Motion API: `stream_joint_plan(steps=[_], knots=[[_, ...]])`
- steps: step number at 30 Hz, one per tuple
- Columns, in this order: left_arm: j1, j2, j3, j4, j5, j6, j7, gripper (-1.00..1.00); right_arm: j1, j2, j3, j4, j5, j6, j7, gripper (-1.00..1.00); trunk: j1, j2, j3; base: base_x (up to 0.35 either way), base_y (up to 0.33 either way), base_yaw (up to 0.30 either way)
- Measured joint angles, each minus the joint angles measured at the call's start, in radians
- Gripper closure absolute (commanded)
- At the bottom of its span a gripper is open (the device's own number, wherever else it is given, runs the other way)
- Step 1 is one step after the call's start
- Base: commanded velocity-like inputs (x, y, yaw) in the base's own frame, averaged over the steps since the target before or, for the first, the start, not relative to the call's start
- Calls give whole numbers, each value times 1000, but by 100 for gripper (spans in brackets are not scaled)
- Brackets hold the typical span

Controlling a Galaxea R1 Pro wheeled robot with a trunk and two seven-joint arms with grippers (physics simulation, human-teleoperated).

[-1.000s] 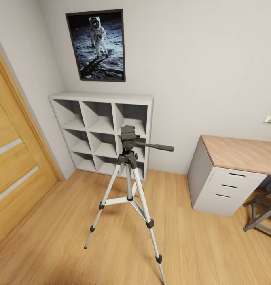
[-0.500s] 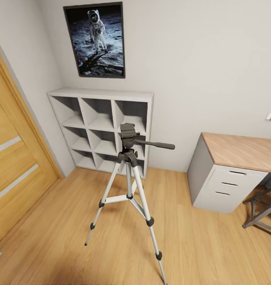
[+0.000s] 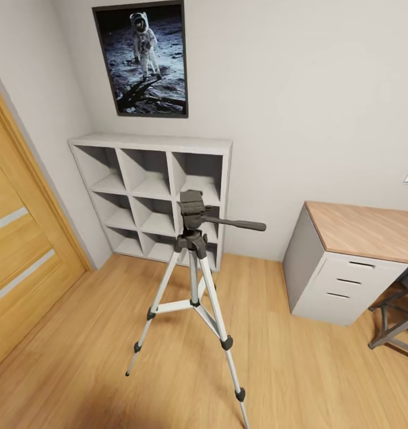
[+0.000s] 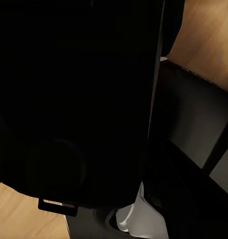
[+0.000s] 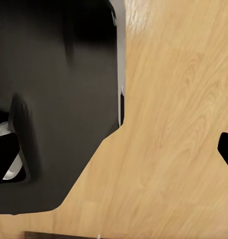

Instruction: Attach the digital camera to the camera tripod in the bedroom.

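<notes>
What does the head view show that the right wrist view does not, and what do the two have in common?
Head view alone: the camera tripod standing on its three legs, the white cube shelf behind it, the astronaut poster, the oak door and a desk with drawers. Right wrist view alone: a close, dark robot part, too shadowed to identify. Both share the light wood floor.

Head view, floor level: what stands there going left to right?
Oak door → white cube shelf → camera tripod → desk drawer unit → dark chair frame.
</notes>
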Motion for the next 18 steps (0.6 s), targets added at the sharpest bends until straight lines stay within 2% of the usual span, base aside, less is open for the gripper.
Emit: stream_joint_plan(steps=[7,14,18], knots=[[0,0,0,-1,0,0,0,100,0,0,0,0,0,0,0,-100,0,0,0,261,0,0],[0,0,0,-1,0,-1,0,100,0,1,-2,1,-6,11,0,-100,0,0,0,55,0,8],[0,0,0,-1,0,-1,0,100,0,1,-2,1,-4,12,-1,-100,0,0,0,12,0,140]])
